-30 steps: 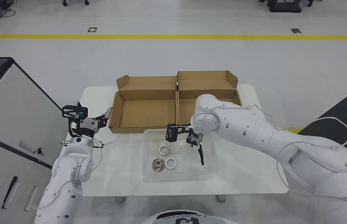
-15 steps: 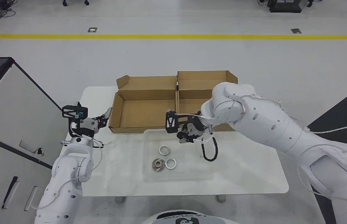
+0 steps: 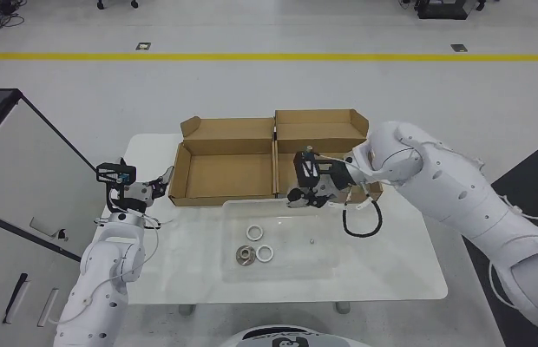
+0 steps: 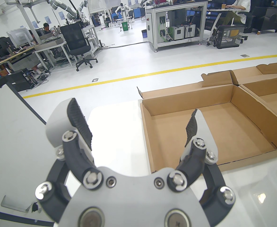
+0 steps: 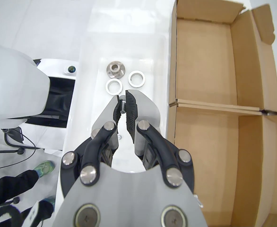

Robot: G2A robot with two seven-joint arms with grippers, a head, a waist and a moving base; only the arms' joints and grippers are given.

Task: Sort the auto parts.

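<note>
Screw (image 5: 122, 106) was clamped in the right gripper (image 5: 123, 95), jaws together on its threads. Its long axis ran along the jaws, not across them.

In the top view that gripper (image 3: 302, 198) hung over the far edge of the clear tray (image 3: 282, 271), right at the near wall of the right box (image 3: 325, 130). The key relation was that the box lay just beside the jaws on the side away from the robot, with only the cardboard wall between them. My read: a short carry over that wall, then release. I couldn't tell from this which box is meant for screws; the left box (image 3: 224, 173) sat touching it at the seam.

Grip was near the jaw tips on a tiny part, so a slip looked possible.

Left gripper (image 4: 133, 116) had its jaws apart and held nothing. It was parked at the table's left end (image 3: 152, 152), just outside the left box and well apart from the tray, so the right arm was clearly the nearer one.

On the tray: two rings (image 3: 254, 232) (image 3: 265, 253), a flanged hub (image 3: 244, 255) and a small loose piece (image 3: 312, 240), not yet sorted.
</note>
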